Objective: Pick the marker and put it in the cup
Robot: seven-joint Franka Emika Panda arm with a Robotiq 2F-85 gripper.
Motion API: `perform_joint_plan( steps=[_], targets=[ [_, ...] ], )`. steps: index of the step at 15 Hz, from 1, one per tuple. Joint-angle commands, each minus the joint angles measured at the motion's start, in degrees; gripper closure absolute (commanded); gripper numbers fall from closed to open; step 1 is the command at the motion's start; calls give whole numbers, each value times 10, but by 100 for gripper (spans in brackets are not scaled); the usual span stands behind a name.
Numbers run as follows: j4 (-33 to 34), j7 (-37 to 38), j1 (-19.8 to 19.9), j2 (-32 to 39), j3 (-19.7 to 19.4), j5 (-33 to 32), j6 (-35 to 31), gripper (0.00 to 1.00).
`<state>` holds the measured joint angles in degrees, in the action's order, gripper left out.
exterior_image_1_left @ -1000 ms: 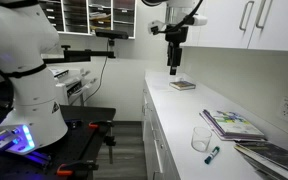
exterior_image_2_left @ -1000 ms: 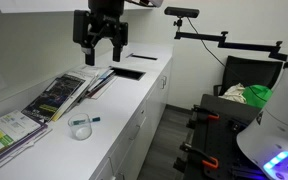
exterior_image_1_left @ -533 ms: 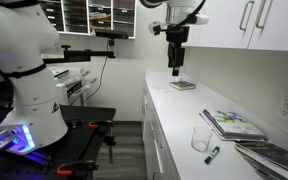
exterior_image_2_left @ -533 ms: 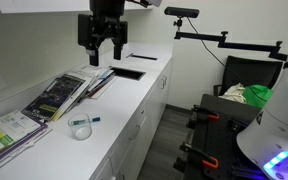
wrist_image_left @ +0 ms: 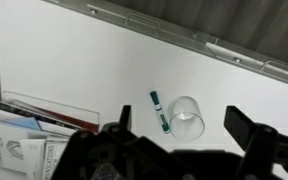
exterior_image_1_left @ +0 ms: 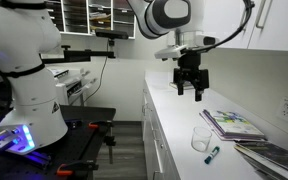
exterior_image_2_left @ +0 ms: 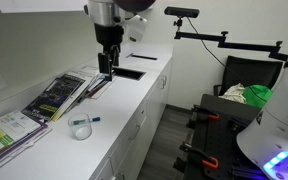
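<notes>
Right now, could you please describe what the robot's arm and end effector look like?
The arm is white, with smooth rounded links and bulbous joints. The end effector is black and blocky, a two-fingered design on a dark wrist section. No markings or labels are legible on either at this size.

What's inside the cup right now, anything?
Nothing that shows: in the wrist view the cup looks empty, and the marker lies on the counter right beside it. The picture is too coarse to rule out something tiny.

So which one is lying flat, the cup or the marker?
The marker, flat on the white counter; the clear cup beside it stands upright.
</notes>
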<state>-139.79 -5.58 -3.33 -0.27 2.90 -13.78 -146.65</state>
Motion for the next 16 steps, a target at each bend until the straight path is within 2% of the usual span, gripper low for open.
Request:
perform_joint_plan(
  steps=[1,2,4,5,11,12,13,14,16],
  targets=[
    [16,-41,11,51,-10,-82,-66,0],
    [19,-51,13,65,-13,-86,-86,0],
    [25,-68,18,89,-12,-53,-107,0],
    [14,-49,14,74,-14,-64,-92,0],
    [26,-55,15,90,-15,-62,-99,0],
    [19,-194,44,106,24,39,-138,0],
    [22,-230,51,115,30,59,-147,0],
    [30,-296,65,132,47,106,-155,0],
    [55,-417,123,171,108,179,-144,0]
  ],
)
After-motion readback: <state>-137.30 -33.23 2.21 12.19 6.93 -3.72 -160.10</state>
